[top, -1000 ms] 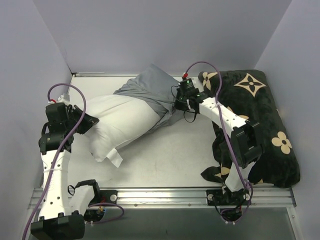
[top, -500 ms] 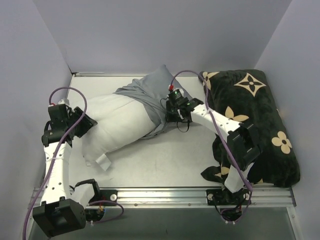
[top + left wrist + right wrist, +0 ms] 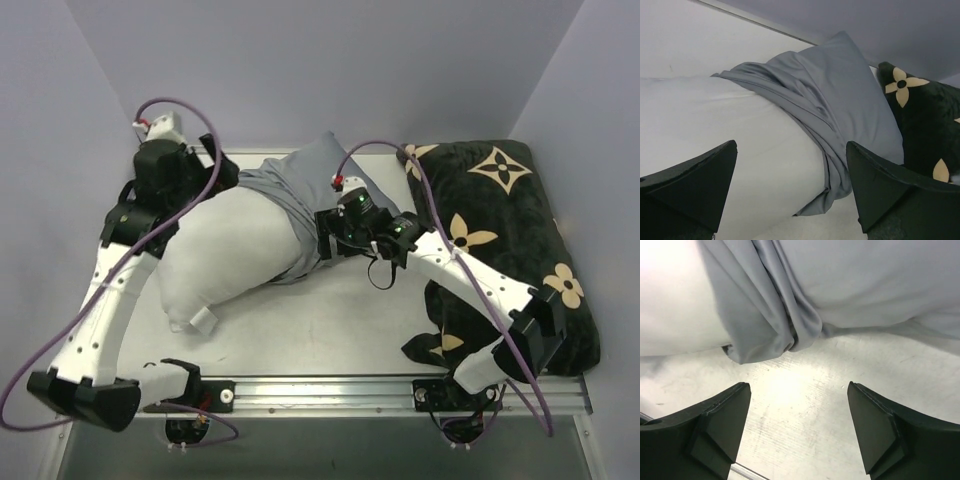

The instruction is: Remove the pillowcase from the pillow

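Observation:
The white pillow [image 3: 230, 250] lies slantwise on the table, its far right end still inside the bunched blue-grey pillowcase [image 3: 305, 185]. My left gripper [image 3: 218, 172] hovers over the pillow's back left, open and holding nothing. In the left wrist view that gripper [image 3: 792, 165] frames the pillow [image 3: 715, 130] and the gathered pillowcase [image 3: 840, 100]. My right gripper [image 3: 326, 242] sits just in front of the cloth's lower edge. It [image 3: 797, 390] stands open over bare table, with the pillowcase folds [image 3: 790, 315] and a bit of pillow [image 3: 670, 300] just beyond its fingertips.
A black cushion with tan flower motifs [image 3: 510, 230] fills the right side of the table, partly under my right arm, and shows at the right of the left wrist view [image 3: 920, 110]. Purple walls enclose three sides. A metal rail [image 3: 330, 390] runs along the near edge.
Both grippers have opened and let go. My left arm has swung up from the pillow's near left end to its back left. My right gripper has moved left; the pillow shifted slightly left.

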You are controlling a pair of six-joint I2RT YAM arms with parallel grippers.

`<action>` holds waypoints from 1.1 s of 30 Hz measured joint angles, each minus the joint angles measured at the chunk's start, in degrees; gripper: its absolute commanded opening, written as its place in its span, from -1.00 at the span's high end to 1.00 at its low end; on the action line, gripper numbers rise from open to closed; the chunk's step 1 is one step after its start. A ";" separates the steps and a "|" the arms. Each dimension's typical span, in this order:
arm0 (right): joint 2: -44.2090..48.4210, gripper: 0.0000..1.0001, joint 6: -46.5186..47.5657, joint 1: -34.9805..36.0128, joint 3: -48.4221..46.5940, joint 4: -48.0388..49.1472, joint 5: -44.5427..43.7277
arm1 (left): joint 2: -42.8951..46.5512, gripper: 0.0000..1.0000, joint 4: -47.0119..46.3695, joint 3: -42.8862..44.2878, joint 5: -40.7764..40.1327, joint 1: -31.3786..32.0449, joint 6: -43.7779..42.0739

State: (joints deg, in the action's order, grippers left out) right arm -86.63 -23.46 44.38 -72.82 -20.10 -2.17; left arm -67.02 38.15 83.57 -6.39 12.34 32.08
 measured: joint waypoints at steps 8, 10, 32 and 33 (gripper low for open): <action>-4.61 -0.78 4.55 -5.95 -22.49 -5.92 4.35 | -11.02 -0.95 -2.64 -5.44 -6.93 5.99 0.33; -10.64 -0.79 5.79 -8.55 -32.52 -6.75 6.32 | -11.02 -0.95 -2.84 -9.88 -6.75 5.99 0.31; -41.94 -0.90 14.58 -1.09 -55.71 -7.15 -0.09 | -2.84 1.00 -40.76 -46.49 3.91 4.57 8.26; -40.98 -0.91 14.27 -1.11 -54.38 -6.36 -0.26 | -2.34 1.00 -41.27 -47.04 3.93 4.59 8.39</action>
State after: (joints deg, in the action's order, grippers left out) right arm -127.61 -9.19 43.27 -127.20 -26.46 -2.44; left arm -69.36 -3.11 36.53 -2.46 16.93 40.47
